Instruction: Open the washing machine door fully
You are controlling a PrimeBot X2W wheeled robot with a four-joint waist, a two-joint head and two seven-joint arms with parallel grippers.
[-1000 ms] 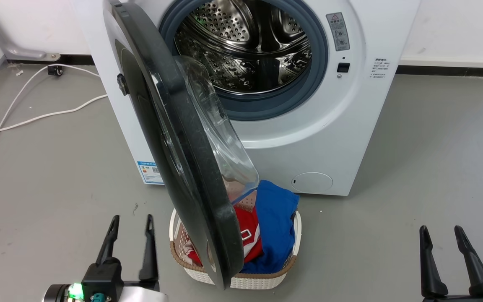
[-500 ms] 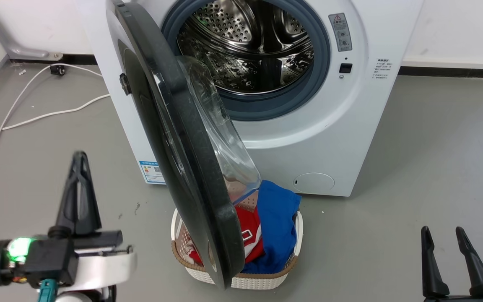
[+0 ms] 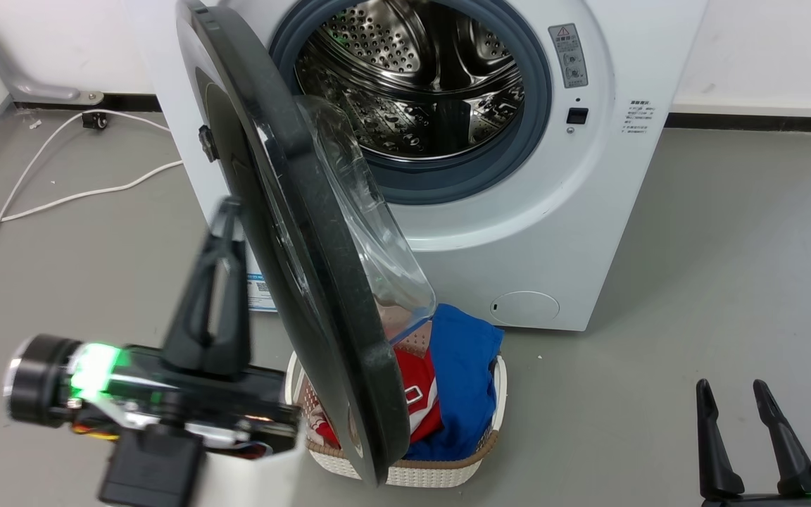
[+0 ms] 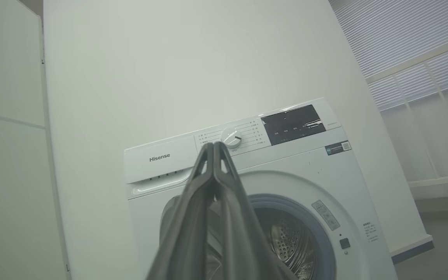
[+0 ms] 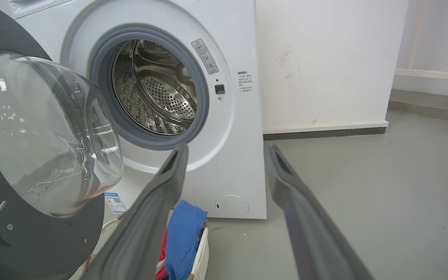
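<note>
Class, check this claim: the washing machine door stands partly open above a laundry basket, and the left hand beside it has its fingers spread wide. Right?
No: the left hand has its fingers closed together, as the left wrist view shows. The washing machine door does stand partly open above the laundry basket.

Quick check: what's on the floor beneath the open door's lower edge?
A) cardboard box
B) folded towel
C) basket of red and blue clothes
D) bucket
C: a white basket holding red and blue clothes stands under the washing machine door.
</note>
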